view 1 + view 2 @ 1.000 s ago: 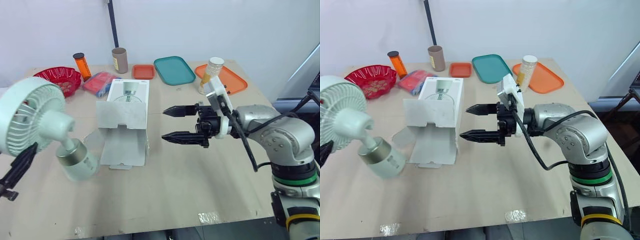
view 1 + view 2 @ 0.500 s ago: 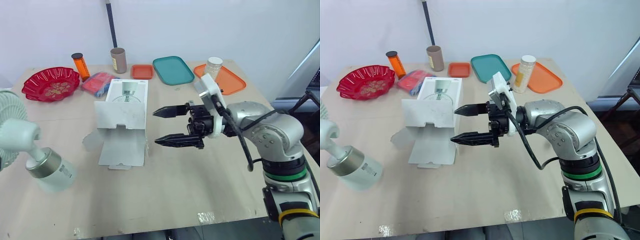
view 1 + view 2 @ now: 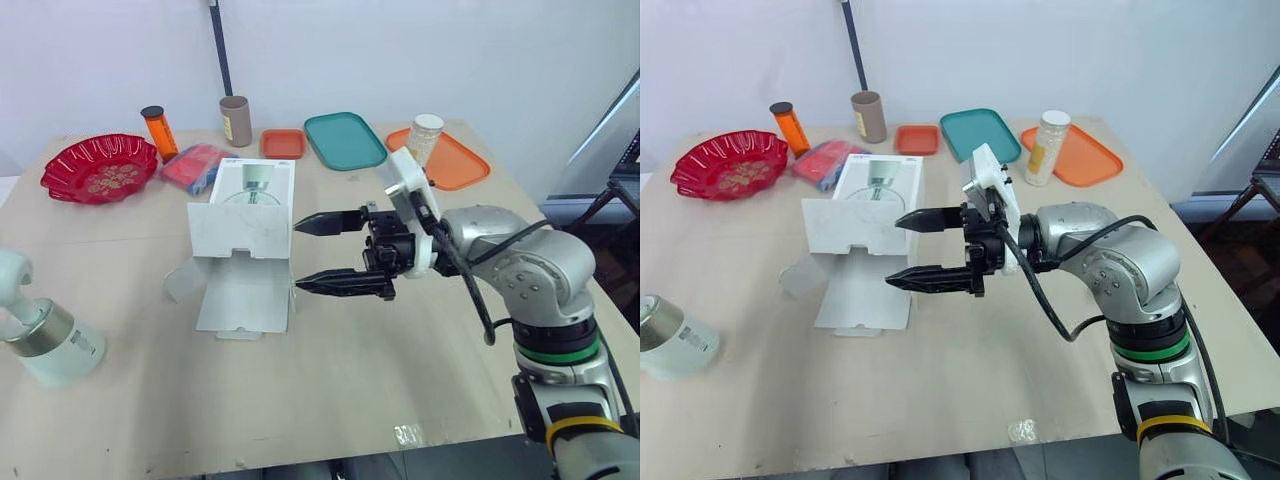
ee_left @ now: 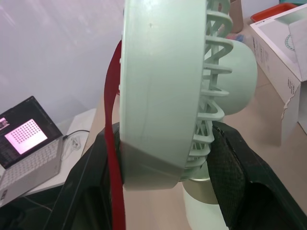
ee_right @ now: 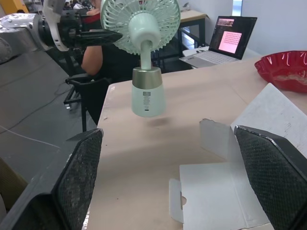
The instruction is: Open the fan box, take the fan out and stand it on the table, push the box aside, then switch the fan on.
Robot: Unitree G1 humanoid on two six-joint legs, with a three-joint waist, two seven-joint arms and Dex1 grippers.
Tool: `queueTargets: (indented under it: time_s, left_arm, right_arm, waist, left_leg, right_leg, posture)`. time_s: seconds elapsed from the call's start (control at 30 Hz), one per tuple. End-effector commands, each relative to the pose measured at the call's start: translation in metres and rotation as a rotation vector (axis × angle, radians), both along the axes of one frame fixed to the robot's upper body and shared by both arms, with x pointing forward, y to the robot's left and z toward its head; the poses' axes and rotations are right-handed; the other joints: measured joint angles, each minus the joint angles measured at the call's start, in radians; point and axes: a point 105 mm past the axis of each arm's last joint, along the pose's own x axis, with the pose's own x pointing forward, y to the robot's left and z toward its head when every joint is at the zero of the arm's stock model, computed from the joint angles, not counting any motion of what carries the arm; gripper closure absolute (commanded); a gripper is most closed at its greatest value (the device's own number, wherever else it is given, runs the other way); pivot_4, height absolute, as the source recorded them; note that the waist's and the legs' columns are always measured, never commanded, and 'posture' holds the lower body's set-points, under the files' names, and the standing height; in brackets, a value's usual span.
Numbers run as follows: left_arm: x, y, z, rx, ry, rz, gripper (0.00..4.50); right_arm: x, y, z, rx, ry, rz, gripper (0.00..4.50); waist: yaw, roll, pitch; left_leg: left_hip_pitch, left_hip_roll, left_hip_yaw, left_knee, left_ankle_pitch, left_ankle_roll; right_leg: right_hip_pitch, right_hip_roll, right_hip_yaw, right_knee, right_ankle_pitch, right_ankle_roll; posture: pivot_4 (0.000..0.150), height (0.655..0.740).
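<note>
Left wrist view shows you one fan (image 4: pixel 158 86) clamped in your left gripper (image 4: pixel 164 167); your right gripper (image 3: pixel 300 257) gapes beside one opened box (image 3: pixel 243 235).

The right hand (image 3: pixel 895 252) – fingers apart – hangs just beside the open fan box (image 3: pixel 878 190).

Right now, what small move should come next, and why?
Probably lower the left gripper to stand the fan on the table: it holds the fan's head, and the base seems to hang just above the top.
</note>
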Motion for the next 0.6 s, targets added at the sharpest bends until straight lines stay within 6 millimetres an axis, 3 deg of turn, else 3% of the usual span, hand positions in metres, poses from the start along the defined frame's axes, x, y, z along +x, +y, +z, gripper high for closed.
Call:
queueTargets:
  time_s: [0.03, 0.23, 0.47, 0.6]
  left_arm:
    - [0.013, 0.005, -0.001, 0.032, -0.027, -0.024, 2.52]
    - [0.038, 0.014, -0.002, 0.037, -0.072, -0.054, 2.52]
    - [0.056, 0.029, 0.006, 0.06, -0.099, -0.055, 2.52]
    - [0.066, 0.035, 0.001, 0.048, -0.112, -0.035, 2.52]
  right_arm:
    - [0.003, 0.007, 0.0, -0.036, -0.138, -0.03, 0.0]
    - [0.012, 0.012, -0.005, -0.052, -0.192, -0.073, 0.0]
    - [0.014, 0.013, -0.005, -0.051, -0.208, -0.088, 0.0]
    - [0.015, 0.013, -0.006, -0.048, -0.203, -0.097, 0.0]
  waist:
    - [0.0, 0.0, 0.0]
    - [0.0, -0.002, 0.0]
    - [0.0, -0.003, -0.001]
    - [0.0, -0.003, -0.001]
  left_leg:
    - [0.0, 0.0, 0.0, 0.0, 0.0, 0.0]
    - [0.0, 0.001, 0.0, 0.0, 0.0, -0.001]
    - [0.0, 0.002, 0.001, 0.0, 0.0, -0.001]
    - [0.0, 0.003, 0.001, -0.001, 0.0, -0.001]
  right_leg:
    - [0.0, 0.0, 0.0, 0.0, 0.0, 0.0]
    - [-0.001, 0.0, -0.001, 0.001, 0.001, -0.001]
    - [-0.002, 0.0, -0.002, 0.001, 0.003, -0.003]
    - [-0.003, 0.0, -0.003, 0.001, 0.003, -0.004]
  posture:
    - [0.15, 0.74]
    - [0.15, 0.74]
    - [0.15, 0.74]
    - [0.15, 0.74]
